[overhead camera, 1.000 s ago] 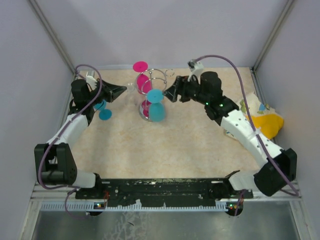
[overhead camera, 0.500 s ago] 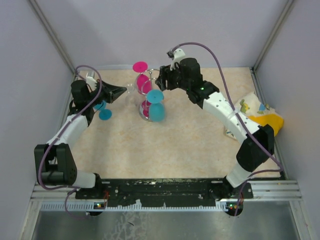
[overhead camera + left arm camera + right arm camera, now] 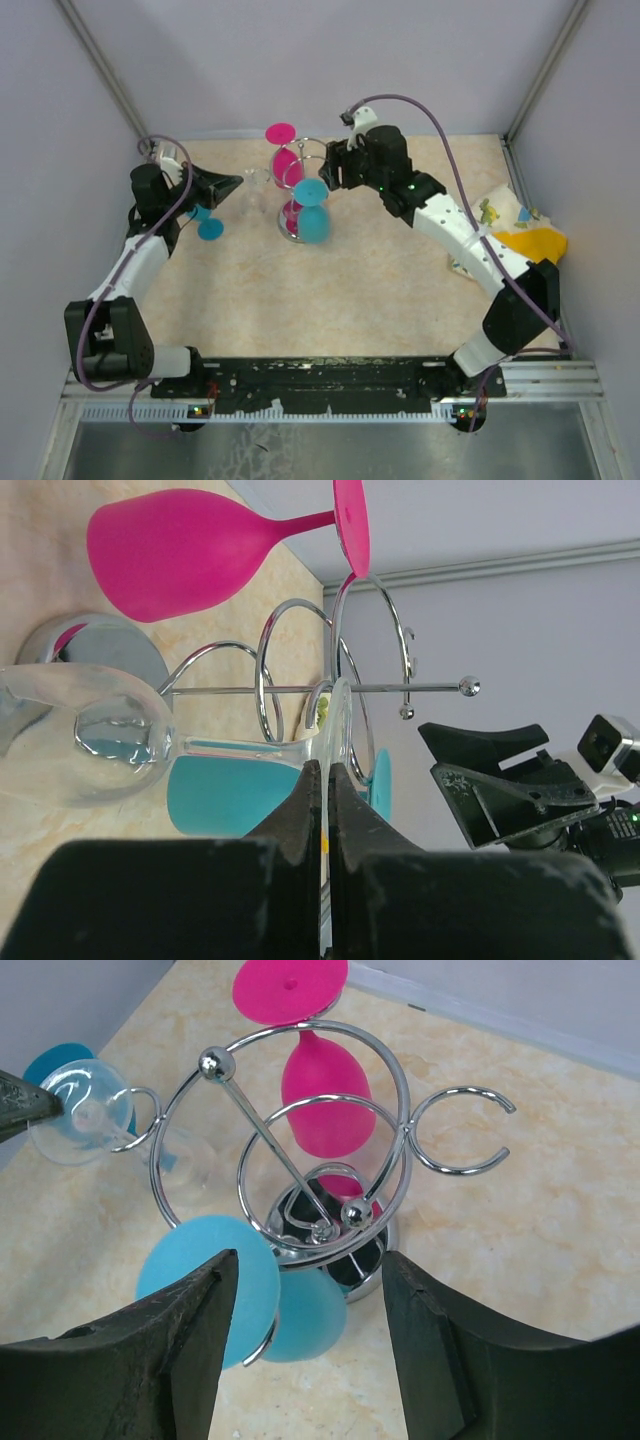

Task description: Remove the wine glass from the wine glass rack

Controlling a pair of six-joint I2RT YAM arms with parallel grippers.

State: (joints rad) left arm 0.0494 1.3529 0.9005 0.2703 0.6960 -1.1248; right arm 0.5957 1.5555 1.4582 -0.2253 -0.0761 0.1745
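The silvery wire rack (image 3: 300, 195) stands at the back middle of the table. A pink glass (image 3: 283, 152) and a teal glass (image 3: 313, 218) hang from its loops. My left gripper (image 3: 236, 184) is shut on the foot of a clear wine glass (image 3: 255, 184), held just left of the rack. In the left wrist view the gripper (image 3: 322, 772) pinches the clear foot (image 3: 340, 720), with the bowl (image 3: 90, 730) at the left. In the right wrist view the clear glass (image 3: 78, 1110) sits beside a small loop's open end. My right gripper (image 3: 335, 170) hovers open and empty over the rack (image 3: 300, 1160).
A second teal glass (image 3: 206, 222) lies on the table under my left arm. A yellow cloth with printed packaging (image 3: 525, 240) lies at the right edge. Grey walls close in on the left, back and right.
My right arm has swung left and back and is now moving a little to the right again. My left gripper has drawn back a little to the left with the clear glass.
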